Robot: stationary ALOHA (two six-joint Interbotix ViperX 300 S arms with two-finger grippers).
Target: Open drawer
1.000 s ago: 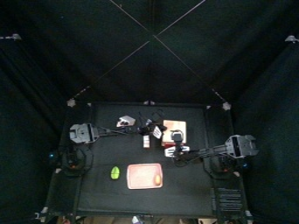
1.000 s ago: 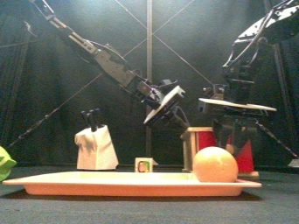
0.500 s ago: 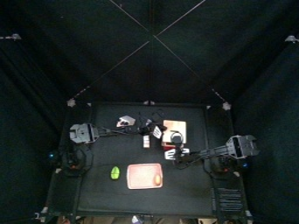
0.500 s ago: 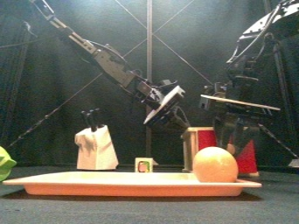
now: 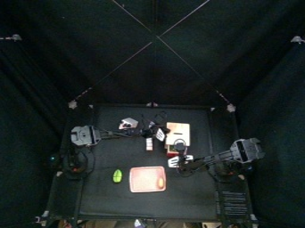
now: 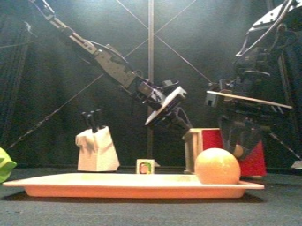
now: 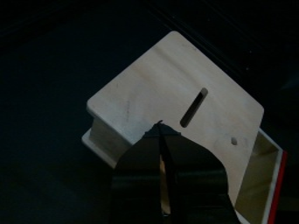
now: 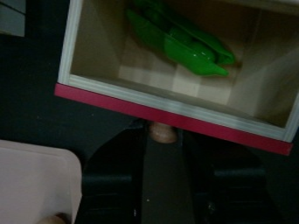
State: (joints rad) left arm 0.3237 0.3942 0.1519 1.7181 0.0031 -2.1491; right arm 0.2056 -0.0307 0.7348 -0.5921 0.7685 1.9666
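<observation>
**Desk:** Drawer (image 5: 177, 130), where is it on the worktop (image 5: 95, 151)?

**Photographer:** Toward the back, right of centre from above: a small tan-orange unit. The front camera shows its red face behind the pink tray (image 6: 118, 185), partly hidden by the right arm.

**Desk:** And the right gripper (image 8: 163, 153)?

**Photographer:** Its wrist camera looks down into a wood-lined box with a red front edge and a green item (image 8: 181, 44) lying inside (no telling what the item is). The fingers are part open and grasp the drawer's knob. A small tan nub sits just below the red edge, between them. A corner of the pink tray shows in that view too.

**Desk:** Left gripper (image 6: 175, 101)?

**Photographer:** It hangs tilted over the middle of the worktop, just left of the unit as the front camera sees it. Its own camera shows a pale wooden panel with a narrow slot, and a red strip along one side. The fingers are a dark wedge against that panel, and I cannot tell whether they are clenched or released.

**Desk:** Anything else on the worktop?

**Photographer:** An egg-shaped orange object (image 6: 217, 166) sits at the right end of the tray. A white object (image 6: 97, 150) stands back left, with a small cube (image 6: 145, 166) near the middle. A bright green thing (image 5: 117, 175) lies just beside the tray's left edge.
</observation>
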